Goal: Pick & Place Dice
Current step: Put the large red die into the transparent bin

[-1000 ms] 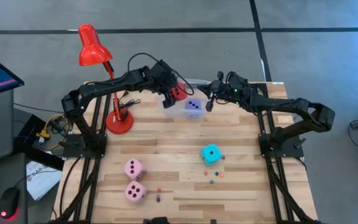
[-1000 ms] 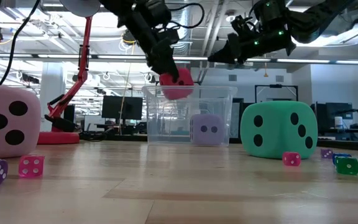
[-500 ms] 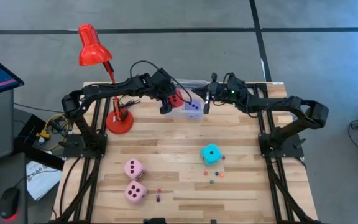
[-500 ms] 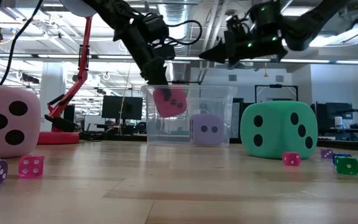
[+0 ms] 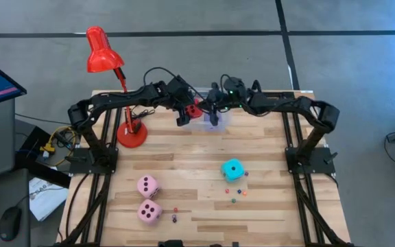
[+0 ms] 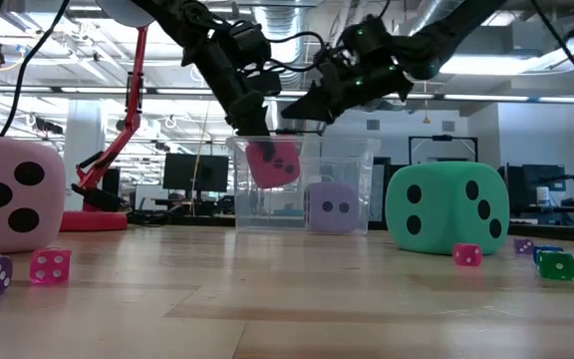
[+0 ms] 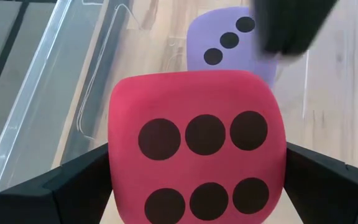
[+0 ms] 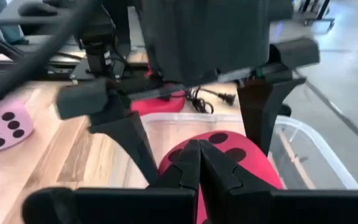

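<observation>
— Red die (image 7: 194, 152) sits between the spread fingers of the left hand (image 5: 188, 112), inside the clear plastic bin (image 6: 362, 150). Fingers are wide, so I judge it's being released.

— And the right hand (image 6: 302, 108)?

— Pinched shut, holding nothing, hovering just beside the left one over the bin's rim.

— What's in the bin?

— The lavender die (image 6: 330, 207) on the floor, just beyond the left hand, plus the red one. Cyan die (image 5: 233, 169) and two pink dice (image 5: 148, 185) wait on the bench (image 5: 266, 206), well away from both hands. Next, probably: lift clear, fetch another.
</observation>
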`<state>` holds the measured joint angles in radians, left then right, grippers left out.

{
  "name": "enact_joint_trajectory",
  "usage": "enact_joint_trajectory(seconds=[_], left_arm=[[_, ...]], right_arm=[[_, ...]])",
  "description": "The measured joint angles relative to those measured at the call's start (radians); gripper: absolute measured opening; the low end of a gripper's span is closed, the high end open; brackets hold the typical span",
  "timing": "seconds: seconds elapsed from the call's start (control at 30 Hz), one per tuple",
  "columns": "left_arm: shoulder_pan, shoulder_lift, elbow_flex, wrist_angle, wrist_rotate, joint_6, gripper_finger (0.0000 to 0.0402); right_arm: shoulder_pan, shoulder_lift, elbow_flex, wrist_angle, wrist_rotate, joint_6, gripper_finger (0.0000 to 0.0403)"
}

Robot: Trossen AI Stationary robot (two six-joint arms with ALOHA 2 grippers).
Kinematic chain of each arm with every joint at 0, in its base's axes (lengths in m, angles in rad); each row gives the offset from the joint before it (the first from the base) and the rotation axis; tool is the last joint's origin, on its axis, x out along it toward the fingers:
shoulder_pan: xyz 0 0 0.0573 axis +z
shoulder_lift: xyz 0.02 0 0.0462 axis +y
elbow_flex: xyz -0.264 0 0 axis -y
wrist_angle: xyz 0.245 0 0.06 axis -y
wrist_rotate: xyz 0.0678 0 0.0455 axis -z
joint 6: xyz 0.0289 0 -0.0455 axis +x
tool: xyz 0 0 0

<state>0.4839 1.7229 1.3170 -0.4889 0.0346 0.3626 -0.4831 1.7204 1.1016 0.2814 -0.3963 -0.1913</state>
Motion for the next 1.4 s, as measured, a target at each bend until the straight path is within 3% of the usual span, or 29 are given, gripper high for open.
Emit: enact_joint_trajectory(seconds=[0.3,0.83,1.4], left_arm=[[0.0,0.0,0.0,0.018,0.0,0.001,0.04],[0.0,0.0,0.0,0.063,0.0,0.0,0.04],[-0.047,-0.13,-0.001,0.013,0.003,-0.012,0.04]], right_arm=[[0.006,0.07,0.062,-0.021,-0.029,0.0,0.0],[0.004,0.066,0.066,-0.048,-0.029,-0.003,0.0],[0.002,0.066,0.066,-0.077,-0.021,-0.002,0.0]])
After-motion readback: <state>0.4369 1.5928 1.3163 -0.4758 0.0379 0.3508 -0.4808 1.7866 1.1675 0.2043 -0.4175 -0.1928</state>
